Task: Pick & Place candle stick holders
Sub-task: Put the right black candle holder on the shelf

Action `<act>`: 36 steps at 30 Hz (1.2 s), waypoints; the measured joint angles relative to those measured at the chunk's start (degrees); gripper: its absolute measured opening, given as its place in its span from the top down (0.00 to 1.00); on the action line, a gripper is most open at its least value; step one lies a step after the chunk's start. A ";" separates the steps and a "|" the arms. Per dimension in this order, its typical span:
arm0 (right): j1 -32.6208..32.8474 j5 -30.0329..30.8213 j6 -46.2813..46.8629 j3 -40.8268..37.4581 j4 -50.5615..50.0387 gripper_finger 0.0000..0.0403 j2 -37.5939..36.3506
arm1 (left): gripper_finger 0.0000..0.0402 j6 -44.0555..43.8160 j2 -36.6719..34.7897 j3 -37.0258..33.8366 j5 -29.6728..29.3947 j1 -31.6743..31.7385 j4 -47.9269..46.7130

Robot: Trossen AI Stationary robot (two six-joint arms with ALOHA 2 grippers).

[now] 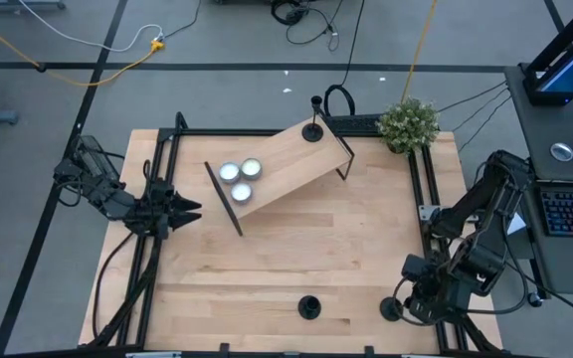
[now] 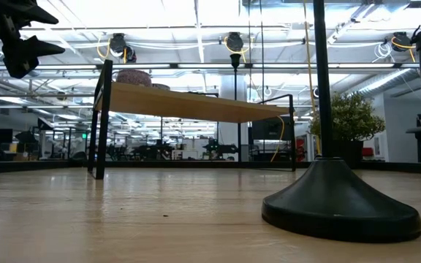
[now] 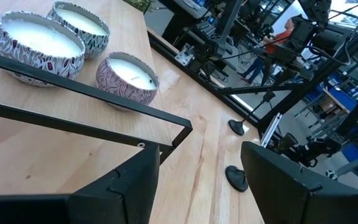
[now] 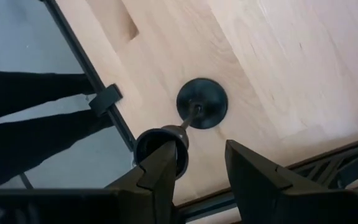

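Observation:
Three black candlestick holders show. One (image 1: 312, 130) stands by its base on the far end of the raised wooden shelf (image 1: 286, 164). One (image 1: 309, 306) stands on the table near its near edge and looms large in the low view (image 2: 340, 197). One (image 1: 393, 309) stands at the near right. My right gripper (image 1: 413, 295) hovers open above that holder. In the right wrist view, my right gripper (image 4: 201, 155) has the holder's cup top (image 4: 159, 142) beside one finger, and the base (image 4: 202, 103) rests on the table. My left gripper (image 1: 185, 211) is open and empty, left of the shelf. My right gripper comes at the near-right holder from above, pointing down. The cup top (image 4: 160, 138) shows right at one fingertip (image 4: 161, 167), outside the gap between the fingers. I cannot tell whether they touch. The holder stands upright on its base.
Three round silver-white tealight tins (image 1: 239, 177) sit on the shelf's near end and show in the left wrist view (image 3: 127, 76). The shelf has black metal legs (image 1: 225, 199). A potted plant (image 1: 408, 123) stands at the far right corner. A black frame (image 1: 426, 189) rims the table.

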 joint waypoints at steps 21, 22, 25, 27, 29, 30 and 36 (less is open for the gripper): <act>0.01 -5.93 -3.95 -0.05 1.99 0.68 0.00 | 0.42 1.74 0.00 0.00 0.02 -0.01 0.00; 0.00 -5.95 -4.40 -0.05 1.99 0.68 0.00 | 0.42 1.80 0.00 0.00 0.02 -0.01 0.00; 0.00 -5.86 -4.57 -0.04 1.99 0.68 0.00 | 0.42 1.83 0.00 0.00 0.02 -0.01 0.00; 0.00 -5.82 -4.57 -0.05 1.97 0.68 0.00 | 0.42 1.83 0.00 0.00 0.02 0.01 0.00; 0.00 -5.74 -4.57 -0.05 1.97 0.68 0.00 | 0.42 1.83 0.00 0.00 0.02 -0.01 0.00; 0.00 -5.74 -4.36 -0.05 1.97 0.68 0.00 | 0.42 1.83 0.00 0.00 0.02 -0.01 -0.01; 0.00 -5.72 -1.68 -0.05 1.97 0.68 0.00 | 0.42 1.81 0.00 0.00 0.02 -0.01 0.00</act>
